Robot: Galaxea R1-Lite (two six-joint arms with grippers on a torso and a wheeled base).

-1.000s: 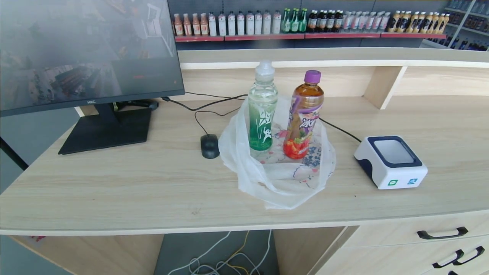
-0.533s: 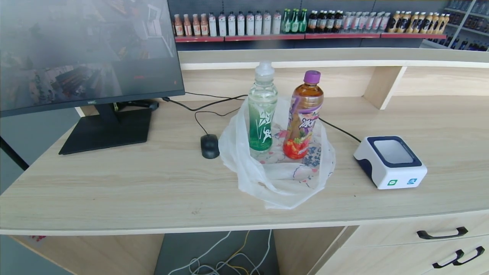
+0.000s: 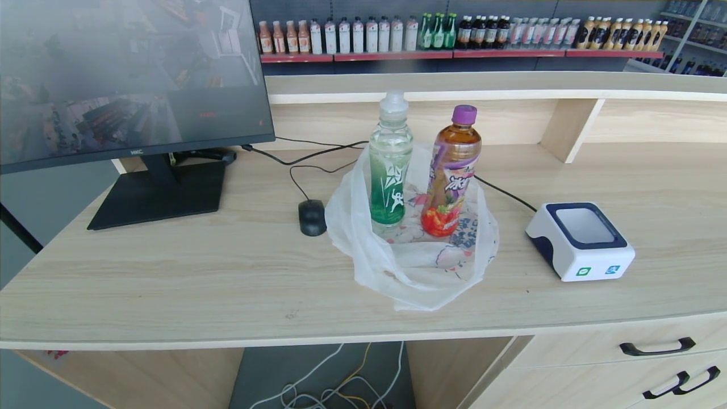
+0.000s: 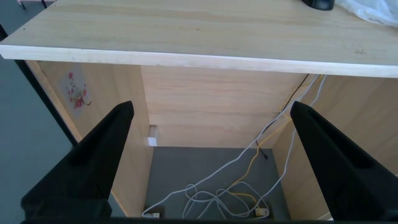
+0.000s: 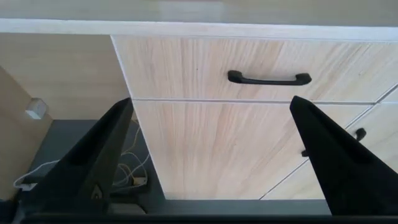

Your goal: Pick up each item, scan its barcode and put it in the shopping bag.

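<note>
While both stand in shopping bag [image 3: 417, 279] | green-label bottle [image 3: 389, 177] | fruit-label bottle [image 3: 452, 173]

You get the monitor [image 3: 125, 74] only in part: the head view's top and left edges cut it off. The black cable [image 3: 505, 194] from the scanner [image 3: 579, 241] slips behind the shopping bag [image 3: 414, 267], and you lose it there. The green bottle [image 3: 389, 170] and the purple-capped bottle [image 3: 451, 170] cover part of the bag's back wall. The shelf bottles [image 3: 454, 31] are too small for their labels to be read. The left wrist view clips the mouse [image 4: 318, 4], and the fingers of the left gripper [image 4: 211, 106] and right gripper [image 5: 211, 99] run off their own wrist views at their roots
</note>
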